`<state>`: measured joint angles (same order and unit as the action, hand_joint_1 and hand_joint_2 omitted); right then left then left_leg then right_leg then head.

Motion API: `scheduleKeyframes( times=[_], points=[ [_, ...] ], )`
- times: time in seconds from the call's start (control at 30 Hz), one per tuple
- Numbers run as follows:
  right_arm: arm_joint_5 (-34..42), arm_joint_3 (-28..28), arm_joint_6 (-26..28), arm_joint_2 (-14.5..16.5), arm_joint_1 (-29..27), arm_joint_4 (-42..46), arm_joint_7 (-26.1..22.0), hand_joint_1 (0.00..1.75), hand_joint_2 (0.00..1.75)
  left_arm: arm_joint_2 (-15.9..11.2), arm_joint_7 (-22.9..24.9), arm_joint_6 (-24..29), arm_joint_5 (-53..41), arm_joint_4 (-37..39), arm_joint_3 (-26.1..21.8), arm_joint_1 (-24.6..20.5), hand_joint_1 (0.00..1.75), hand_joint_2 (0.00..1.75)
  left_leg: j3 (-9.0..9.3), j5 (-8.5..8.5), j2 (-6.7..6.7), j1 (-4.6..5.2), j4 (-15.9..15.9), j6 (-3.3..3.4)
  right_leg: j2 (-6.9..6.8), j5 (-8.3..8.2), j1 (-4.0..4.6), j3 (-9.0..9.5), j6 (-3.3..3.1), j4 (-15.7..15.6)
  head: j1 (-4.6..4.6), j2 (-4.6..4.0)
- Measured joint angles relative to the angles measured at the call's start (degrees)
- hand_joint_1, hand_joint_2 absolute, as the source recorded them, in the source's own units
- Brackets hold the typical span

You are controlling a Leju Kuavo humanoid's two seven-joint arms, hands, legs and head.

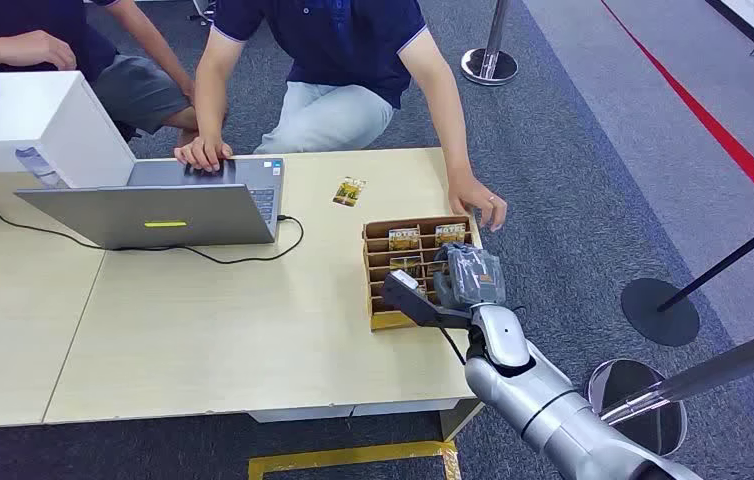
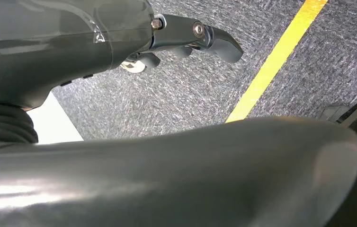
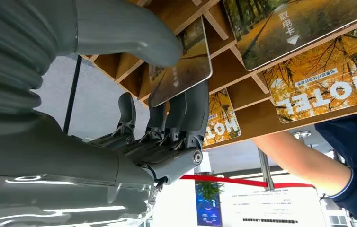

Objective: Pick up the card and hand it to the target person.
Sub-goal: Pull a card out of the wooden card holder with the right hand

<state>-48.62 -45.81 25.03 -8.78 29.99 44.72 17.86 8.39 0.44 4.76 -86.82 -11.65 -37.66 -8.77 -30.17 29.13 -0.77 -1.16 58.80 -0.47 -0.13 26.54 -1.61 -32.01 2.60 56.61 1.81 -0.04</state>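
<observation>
The right robot hand (image 1: 468,275) reaches over the wooden card rack (image 1: 381,262) at the desk's (image 1: 203,330) near right corner. In the right wrist view this robot hand (image 3: 167,137) pinches a card (image 3: 181,64), thumb on one face and the darker fingers (image 3: 186,113) behind the other, the card still partly in a slot of the rack (image 3: 243,71). Other cards printed "HOTEL" (image 3: 325,80) sit in the compartments just beyond the fingers.

The left robot hand (image 2: 186,40) hangs over grey carpet near a yellow floor line (image 2: 276,56), holding nothing, its fingers loosely curled.

Beyond the right robot hand, a person's hand (image 1: 481,205) rests at the desk edge just past the rack. A loose card (image 1: 349,191) lies on the desk farther out, toward the open laptop (image 1: 163,212), where the person's other hand (image 1: 203,152) rests on the keyboard.
</observation>
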Motion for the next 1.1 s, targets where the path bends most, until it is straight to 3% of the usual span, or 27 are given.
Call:
scheduleKeyframes(
  times=[0.2, 0.33, 0.47, 0.77, 1.1],
  points=[
    [-0.1, -0.2, 0.0, 0.2, 0.0, 0.0, 0.0, 1.37, 1.75, 0.0, -0.1, 0.1, 0.0, 0.0, 0.0, 0.0, 0.00, 0.00, 0.01, 0.00, 0.00, 0.00, 0.0, 0.00, 0.00, 0.00, 0.00, 0.00, 0.00, 0.0, 0.00, 0.00],
    [-0.2, -0.3, 0.0, 0.3, 0.1, 0.0, 0.0, 1.58, 1.75, 0.1, -0.5, 0.4, 0.2, 0.0, 0.0, 0.0, 0.00, 1.75, 0.02, 0.00, 0.00, 0.00, 0.0, 0.00, 0.00, 0.00, 0.00, 0.01, 0.00, 0.0, 0.00, 0.00],
    [-0.3, -0.3, 0.2, 0.3, 0.1, 0.0, 0.0, 1.75, 1.75, 0.2, -0.6, 1.3, 0.2, 0.0, 0.0, 0.0, 0.00, 1.75, 0.03, 0.00, 0.00, 0.00, 0.0, 0.00, 0.00, 0.00, 0.00, 0.02, 0.00, 0.0, 0.00, 0.00],
    [-0.5, -0.2, 1.7, 0.4, -0.2, 0.0, 0.5, 1.75, 1.75, 0.3, 0.7, 6.4, 0.4, 0.0, 0.6, 0.0, 0.00, 1.75, 0.03, -0.01, 0.01, 0.00, 0.0, 0.00, 0.00, -0.02, 0.00, 0.01, 0.01, 0.0, 0.00, 0.00],
    [-2.9, 0.6, 5.3, 0.0, -0.2, 4.9, 2.4, 1.75, 1.75, 0.4, -0.1, 5.7, 1.8, 0.0, 0.6, -1.1, 0.00, 1.75, 0.01, -0.01, 0.06, 0.00, 0.0, 0.00, 0.03, -0.05, 0.00, 0.03, -0.01, 0.0, 0.00, 0.00]
  ],
)
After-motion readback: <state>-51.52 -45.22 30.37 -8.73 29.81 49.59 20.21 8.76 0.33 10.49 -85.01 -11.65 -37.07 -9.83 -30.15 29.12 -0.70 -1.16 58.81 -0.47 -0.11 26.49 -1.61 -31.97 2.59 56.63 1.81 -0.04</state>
